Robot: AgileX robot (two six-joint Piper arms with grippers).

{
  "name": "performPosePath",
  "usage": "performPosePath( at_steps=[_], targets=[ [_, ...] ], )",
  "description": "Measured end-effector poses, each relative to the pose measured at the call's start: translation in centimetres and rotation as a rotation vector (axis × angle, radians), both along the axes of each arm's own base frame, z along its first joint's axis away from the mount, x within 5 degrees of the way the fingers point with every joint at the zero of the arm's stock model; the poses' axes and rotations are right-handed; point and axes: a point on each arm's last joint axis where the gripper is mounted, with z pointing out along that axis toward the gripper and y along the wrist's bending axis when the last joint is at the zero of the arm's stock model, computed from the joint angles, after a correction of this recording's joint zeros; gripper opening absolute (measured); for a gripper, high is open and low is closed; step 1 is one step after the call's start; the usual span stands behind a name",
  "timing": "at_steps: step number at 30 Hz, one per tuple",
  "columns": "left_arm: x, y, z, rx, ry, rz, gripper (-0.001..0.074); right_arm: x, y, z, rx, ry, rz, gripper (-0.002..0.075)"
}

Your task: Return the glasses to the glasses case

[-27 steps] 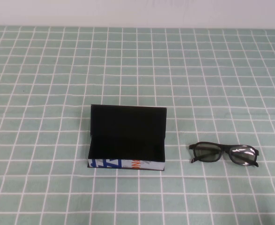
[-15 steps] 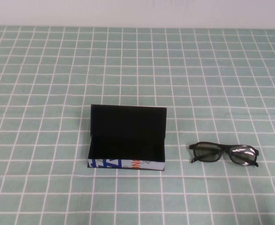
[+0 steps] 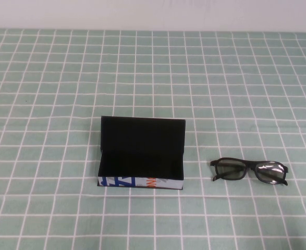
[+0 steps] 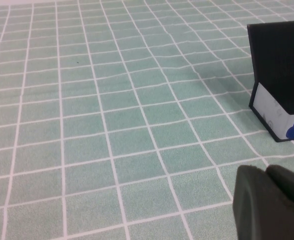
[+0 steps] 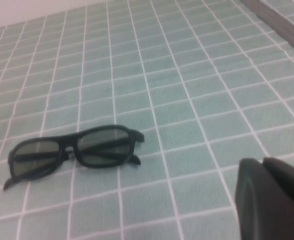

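The black glasses case (image 3: pixel 141 155) stands open in the middle of the table, its flat lid upright at the back and its white printed front edge facing me. One end of it shows in the left wrist view (image 4: pixel 279 75). The black glasses (image 3: pixel 249 170) lie folded on the cloth to the right of the case, apart from it; they also show in the right wrist view (image 5: pixel 74 152). My left gripper (image 4: pixel 269 172) is shut and empty, low at the near left, short of the case. My right gripper (image 5: pixel 267 165) is shut and empty, near the front right, short of the glasses.
A green cloth with a white grid (image 3: pixel 153 67) covers the whole table. A white wall runs along the far edge. A grey strip (image 5: pixel 282 25) marks the table's side in the right wrist view.
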Motion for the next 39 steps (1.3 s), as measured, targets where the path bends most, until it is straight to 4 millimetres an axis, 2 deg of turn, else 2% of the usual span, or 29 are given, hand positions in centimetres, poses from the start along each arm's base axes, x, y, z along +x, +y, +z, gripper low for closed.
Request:
performPosePath(
  at_steps=[5,8,17,27,32,35,39],
  targets=[
    [0.0,0.0,0.1,-0.004,-0.013,0.000,-0.0002,0.2,-0.1,0.6,-0.003,-0.069,-0.011,-0.0013],
    [0.1,0.0,0.4,-0.013,-0.048,0.000,-0.0002,0.3,-0.2,1.4,-0.008,-0.167,-0.026,-0.0013],
    [0.3,-0.1,3.8,-0.112,-0.407,0.000,-0.0002,0.1,-0.7,4.2,-0.024,-0.474,-0.073,-0.0013],
    [0.1,0.0,4.7,-0.146,-0.511,0.000,-0.0002,-2.1,-1.2,8.4,0.018,-1.007,-0.138,-0.0013],
    [-0.6,0.2,6.7,-0.336,-0.700,-0.013,-0.0002,-2.9,-1.1,9.5,0.041,-1.124,-0.118,-0.0013],
    [-1.5,0.4,8.1,-0.449,-0.857,-0.039,-0.0002,-3.7,-0.6,11.5,-0.013,-1.188,-0.084,-0.0013],
    [-2.6,0.7,10.4,-0.558,-0.979,-0.079,-0.0002,-5.9,0.3,15.8,-0.135,-1.325,-0.032,-0.0013]
  ],
)
